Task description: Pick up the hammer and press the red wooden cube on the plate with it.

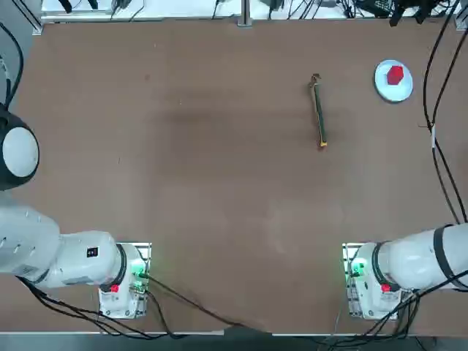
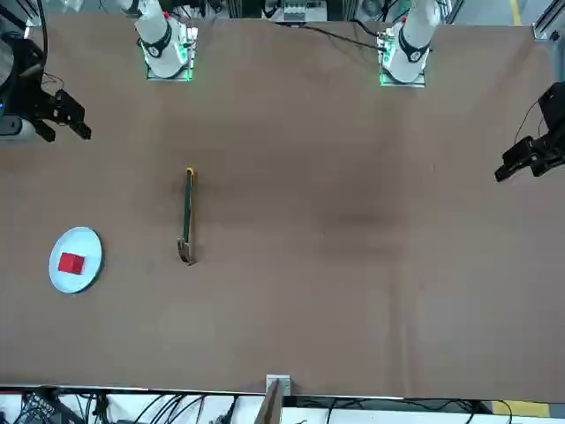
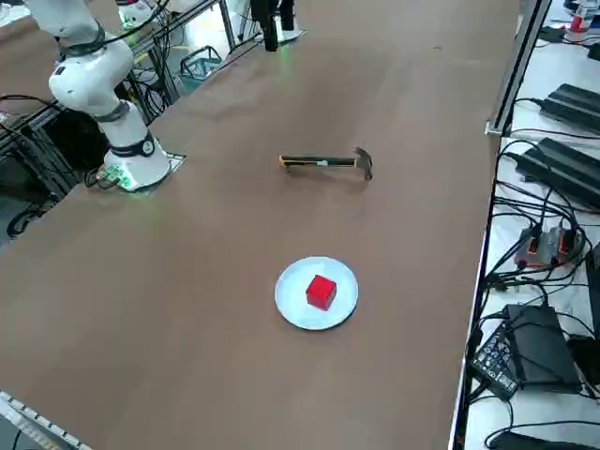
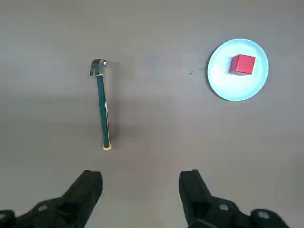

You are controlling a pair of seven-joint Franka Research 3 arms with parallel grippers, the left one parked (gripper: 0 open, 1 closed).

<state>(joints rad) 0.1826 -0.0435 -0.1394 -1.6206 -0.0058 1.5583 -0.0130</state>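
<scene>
Above the table (image 1: 219, 219), on the side of its right edge, the right gripper (image 4: 141, 178) is held up high. Its two fingers (image 4: 89, 190) are spread wide, and nothing is held between them. The hammer (image 4: 104, 111) is not touched; it lies flat on the table, well apart from the fingers. From the hand, it is found over toward the table's far edge and a bit to the left. Its head is turned to the far edge, and its orange end to the near edge. Farther right, toward the far right corner, the plate (image 3: 292, 298) is seen, with the red wooden cube (image 3: 321, 292) sitting on it.

By the look of it, the job is only at its start: no part of it is done. The hammer has to be reached and picked up, then carried right to the plate, and the cube has to be pressed with it. The handle should be gripped well, or the hammer could twist.
</scene>
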